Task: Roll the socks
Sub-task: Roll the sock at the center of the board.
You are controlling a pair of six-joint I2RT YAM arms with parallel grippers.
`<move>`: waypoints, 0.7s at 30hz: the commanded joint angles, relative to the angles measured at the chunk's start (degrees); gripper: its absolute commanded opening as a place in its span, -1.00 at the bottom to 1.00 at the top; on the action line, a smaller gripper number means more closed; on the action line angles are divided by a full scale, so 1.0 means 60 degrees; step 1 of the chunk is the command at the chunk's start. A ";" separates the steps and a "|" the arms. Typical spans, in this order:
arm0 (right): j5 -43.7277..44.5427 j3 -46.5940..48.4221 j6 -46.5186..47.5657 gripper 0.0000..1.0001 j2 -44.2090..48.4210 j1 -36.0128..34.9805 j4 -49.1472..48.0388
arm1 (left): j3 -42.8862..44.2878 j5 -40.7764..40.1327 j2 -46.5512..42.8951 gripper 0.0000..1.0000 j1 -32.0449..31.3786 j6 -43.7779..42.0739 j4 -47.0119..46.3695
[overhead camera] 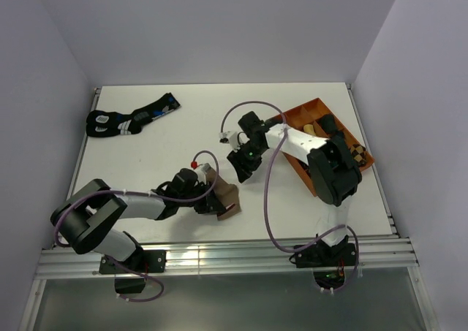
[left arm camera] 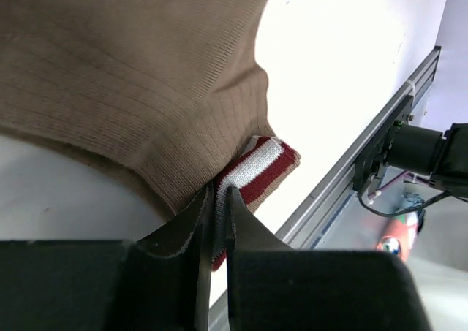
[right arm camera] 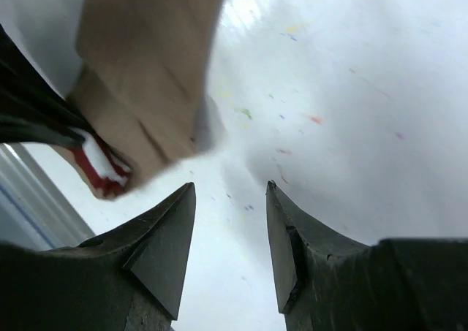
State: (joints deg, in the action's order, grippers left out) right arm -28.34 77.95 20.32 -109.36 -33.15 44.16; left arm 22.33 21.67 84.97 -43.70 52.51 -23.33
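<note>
L gripper (left arm camera: 218, 196) is pinched tight on the maroon-and-white striped cuff (left arm camera: 260, 169) of the tan sock (left arm camera: 131, 75). The fingers (left arm camera: 248, 232) are pressed together with only the cuff edge between them. Tan fabric is bunched over and above the cuff, which pokes out underneath it.

From the top cam, the tan sock (overhead camera: 228, 198) is a compact lump close to the near edge of the table (overhead camera: 183, 137), about mid-width. L gripper (overhead camera: 211, 199) is on its left side. The sock looks partly lifted by the grip, but I can't tell how much rests on the table.

R gripper (overhead camera: 241, 169) sits just beyond the sock on the far-right side, not touching it. In the R wrist cam its fingers (right arm camera: 170, 236) are spread with nothing between them (just bare table below). R gripper (right arm camera: 230, 192) points at the tabletop, with the tan sock (right arm camera: 146, 61) and red/white cuff (right arm camera: 102, 172) up-left in frame.

Only the tan sock is identifiable; can't make out a second task sock in any view.

Other stuff:
- black socks (overhead camera: 130, 119) w/ blue-white marks, towards the far-left corner
- orange tray (overhead camera: 301, 115) w/ compartments along the right edge; contents too small to tell
- metal rail (left arm camera: 365, 166) runs along the near edge
</note>
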 commanded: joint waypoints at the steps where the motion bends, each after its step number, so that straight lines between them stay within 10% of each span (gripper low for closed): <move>1: 0.0475 -0.0467 0.0085 0.01 0.1188 0.0104 -0.0826 | 0.0160 0.0197 -0.0070 -0.99 0.0369 -0.0255 0.1894; 21: -0.0009 -0.2854 0.2941 0.06 0.3271 -0.1461 -0.1940 | 0.2431 0.1280 0.0823 -0.99 0.0853 -0.1135 0.4431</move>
State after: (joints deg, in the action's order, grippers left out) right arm -29.30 62.81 34.11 -92.84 -38.92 36.47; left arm 34.76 27.97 88.44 -38.89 47.99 0.32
